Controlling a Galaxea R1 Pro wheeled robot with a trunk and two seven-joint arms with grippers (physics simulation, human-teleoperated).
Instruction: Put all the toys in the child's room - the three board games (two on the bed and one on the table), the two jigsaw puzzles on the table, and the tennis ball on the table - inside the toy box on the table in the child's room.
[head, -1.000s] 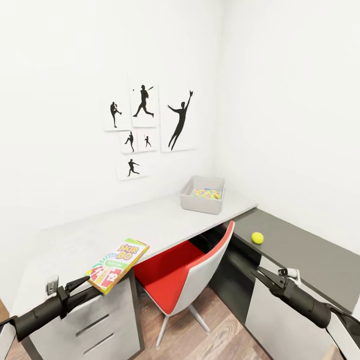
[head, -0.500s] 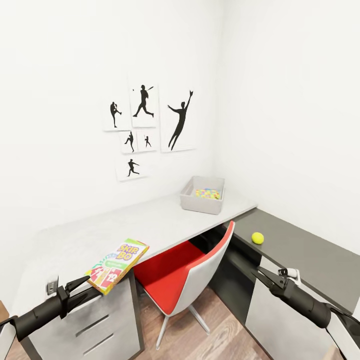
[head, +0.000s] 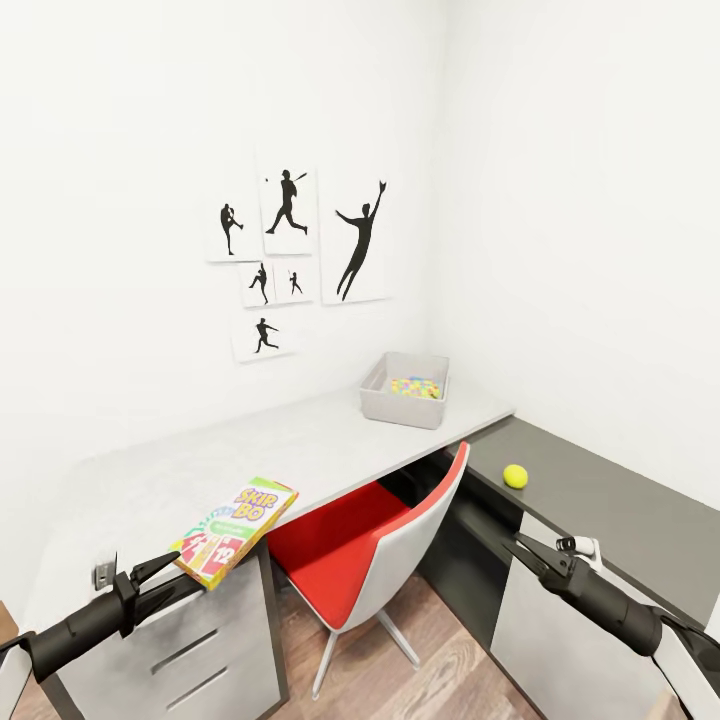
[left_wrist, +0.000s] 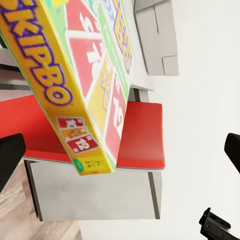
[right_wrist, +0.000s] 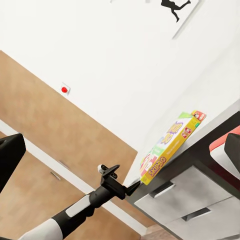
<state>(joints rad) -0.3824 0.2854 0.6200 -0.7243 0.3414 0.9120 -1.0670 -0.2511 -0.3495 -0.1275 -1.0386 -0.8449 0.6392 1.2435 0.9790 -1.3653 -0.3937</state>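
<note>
While the left hand (head: 160, 580) gapes empty, Skip-Bo (head: 236, 529) lies just beyond, overhanging the desk (head: 330, 445) edge. Right hand (head: 528, 554), also open, is farther.

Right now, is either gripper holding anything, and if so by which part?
Nothing is held. The left gripper is open beside the Skip-Bo box, which lies on the table; the right gripper is open in mid-air.

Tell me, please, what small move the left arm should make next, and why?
Probably ease the left gripper forward and up to the Skip-Bo box. The box overhangs the table edge just ahead of the open, empty fingers, so its jutting corner looks easiest to grasp. The toy box stands farther along.
</note>
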